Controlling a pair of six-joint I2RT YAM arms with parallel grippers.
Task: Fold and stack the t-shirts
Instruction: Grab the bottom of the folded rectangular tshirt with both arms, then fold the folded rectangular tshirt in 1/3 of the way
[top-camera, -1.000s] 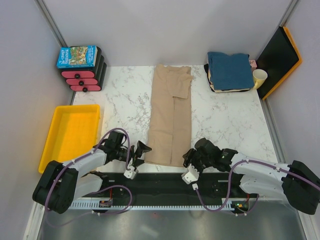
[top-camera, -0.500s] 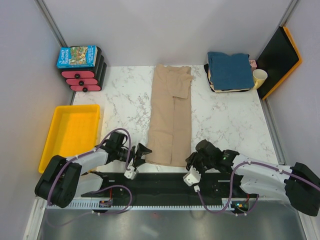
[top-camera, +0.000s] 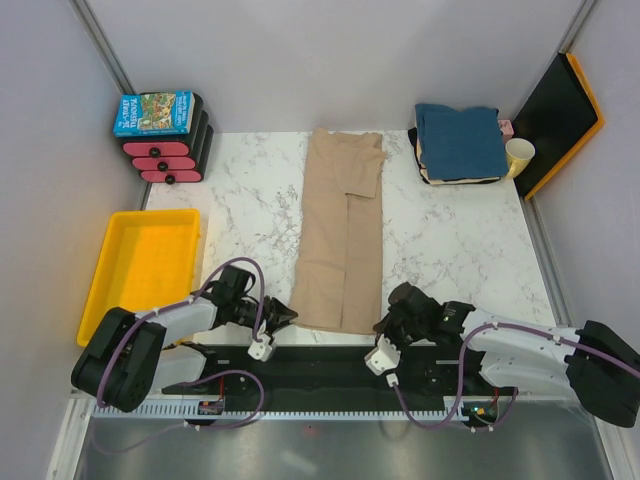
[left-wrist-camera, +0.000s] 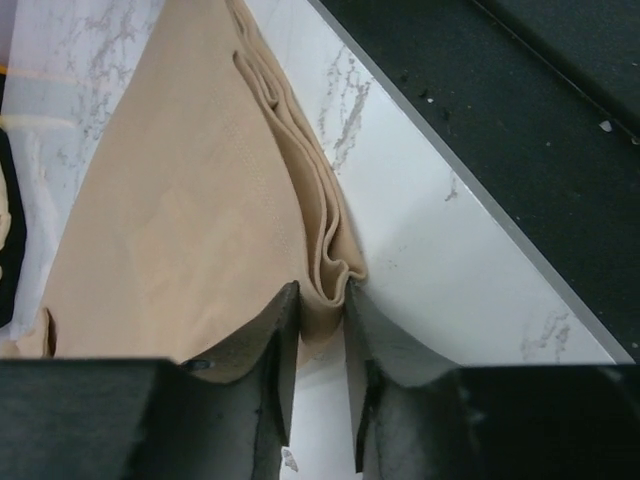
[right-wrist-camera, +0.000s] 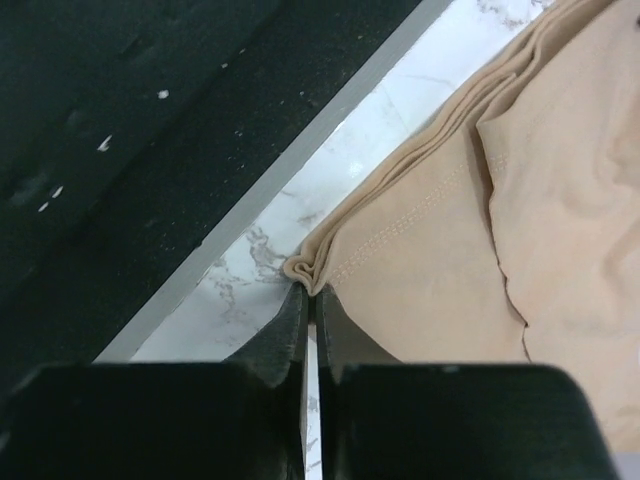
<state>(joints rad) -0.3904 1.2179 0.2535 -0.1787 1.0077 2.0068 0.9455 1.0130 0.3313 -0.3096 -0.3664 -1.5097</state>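
Note:
A tan t-shirt (top-camera: 342, 230), folded into a long narrow strip, lies down the middle of the marble table (top-camera: 450, 250). My left gripper (top-camera: 283, 316) is at its near left corner. In the left wrist view the gripper (left-wrist-camera: 318, 310) is shut on a bunched fold of the tan t-shirt (left-wrist-camera: 180, 200). My right gripper (top-camera: 385, 322) is at the near right corner. In the right wrist view the gripper (right-wrist-camera: 311, 305) pinches the layered hem corner of the tan t-shirt (right-wrist-camera: 470, 230). A folded teal t-shirt (top-camera: 460, 140) tops a stack at the back right.
A yellow tray (top-camera: 145, 262) sits at the left. A blue picture box (top-camera: 153, 112) rests on a black and red stack (top-camera: 165, 155) at the back left. A pale cup (top-camera: 519, 155) and a leaning black board (top-camera: 560, 110) stand at the back right.
Both grippers have slid in onto the near corners of the tan t-shirt and closed on the cloth. The shirt lies as before.

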